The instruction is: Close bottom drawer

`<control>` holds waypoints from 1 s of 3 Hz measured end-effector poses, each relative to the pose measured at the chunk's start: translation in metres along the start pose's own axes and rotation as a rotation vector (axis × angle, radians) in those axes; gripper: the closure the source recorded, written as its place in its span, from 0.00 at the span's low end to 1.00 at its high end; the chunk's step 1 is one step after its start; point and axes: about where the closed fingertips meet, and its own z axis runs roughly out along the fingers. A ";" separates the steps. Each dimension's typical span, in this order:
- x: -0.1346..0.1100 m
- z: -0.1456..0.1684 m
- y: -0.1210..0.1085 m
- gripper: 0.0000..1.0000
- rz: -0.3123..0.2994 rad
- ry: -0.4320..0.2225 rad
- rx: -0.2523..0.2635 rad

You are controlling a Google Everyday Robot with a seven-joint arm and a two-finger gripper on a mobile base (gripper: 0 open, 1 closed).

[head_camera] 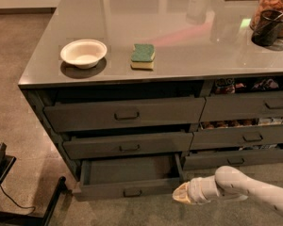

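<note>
Your tool [181,195] sits low, just beside the right front corner of the bottom drawer [104,190]. The drawer stands pulled out beneath the surface's [188,51] front edge. The tool is pressed together. A bowl [83,53] and a sponge [143,56] rest near the front-left corner.

A break-room kitchen, it seems: a glossy grey island worktop [188,36] with a bowl [83,53] and sponge [143,56], and snack-stocked drawers [247,106] at three o'clock. The gripper [181,194] hangs at five o'clock.
</note>
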 end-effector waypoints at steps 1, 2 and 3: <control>0.037 0.057 -0.014 1.00 -0.006 -0.046 -0.045; 0.072 0.113 -0.016 1.00 0.028 -0.099 -0.079; 0.091 0.128 -0.023 1.00 0.058 -0.104 -0.054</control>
